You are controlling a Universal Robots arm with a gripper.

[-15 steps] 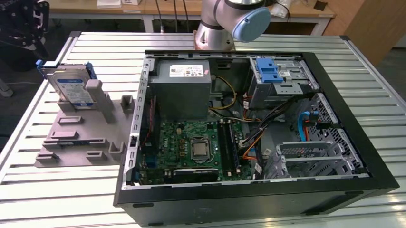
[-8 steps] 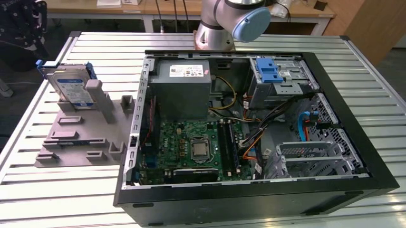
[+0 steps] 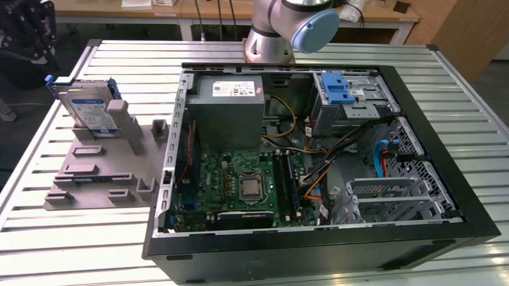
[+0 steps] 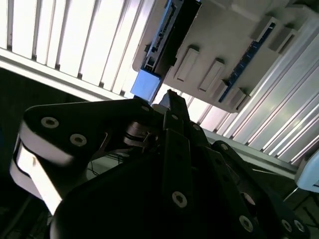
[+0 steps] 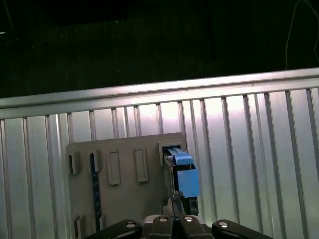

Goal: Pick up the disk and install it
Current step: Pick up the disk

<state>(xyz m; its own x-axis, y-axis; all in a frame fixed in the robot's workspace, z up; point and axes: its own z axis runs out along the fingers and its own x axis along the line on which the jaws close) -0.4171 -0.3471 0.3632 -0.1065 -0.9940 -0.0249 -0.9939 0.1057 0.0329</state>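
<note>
Silver-metal flat disk [image 3: 86, 110] with blue rails stands on edge in the grey plastic rack [image 3: 95, 170] (outside the black computer case [image 3: 318, 253]), so the black gripper [image 5: 173, 204] above it, fingers closed on nothing, should probably spread them and centre first.

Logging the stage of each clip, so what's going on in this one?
A robot arm is set to move a disk into an open computer case. The disk stands upright in a grey holder on the slatted table, at the exterior view's left of the case, not yet lifted out. In the first wrist view the tool hangs over the disk's blue handle end; whether it touches cannot be told.
</note>
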